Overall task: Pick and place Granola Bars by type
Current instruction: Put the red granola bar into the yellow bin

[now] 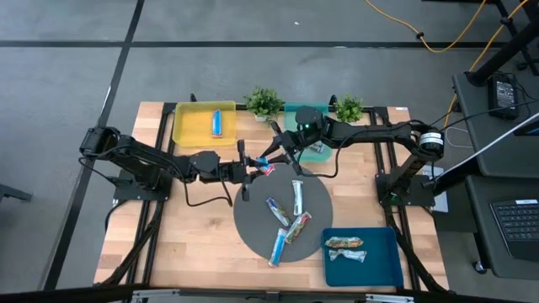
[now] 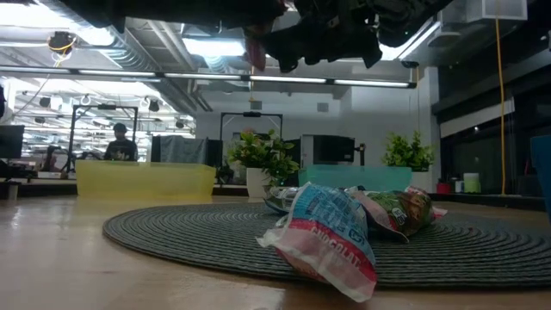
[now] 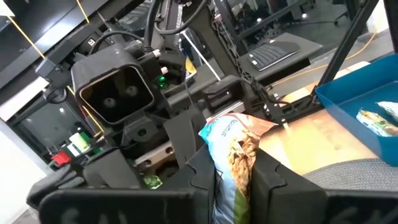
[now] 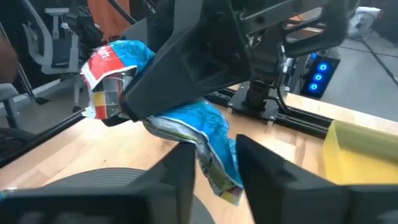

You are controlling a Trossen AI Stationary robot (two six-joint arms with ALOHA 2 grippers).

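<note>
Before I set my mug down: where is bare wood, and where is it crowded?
Free: the wood left of the round mat, below the yellow bin. A narrower strip lies between mat and blue bin. Crowded: the mat with its granola bars, and above it, where both arms meet.

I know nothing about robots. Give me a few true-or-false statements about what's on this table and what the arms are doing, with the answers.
1. The left gripper clamps a blue-wrapped bar above the table. True; the right gripper is at the same bar.
2. The yellow bin is empty. False: one blue bar lies in it.
3. The blue tray holds bars. True: two bars.
4. The round grey mat has no bars on it. False: several bars lie there.
</note>
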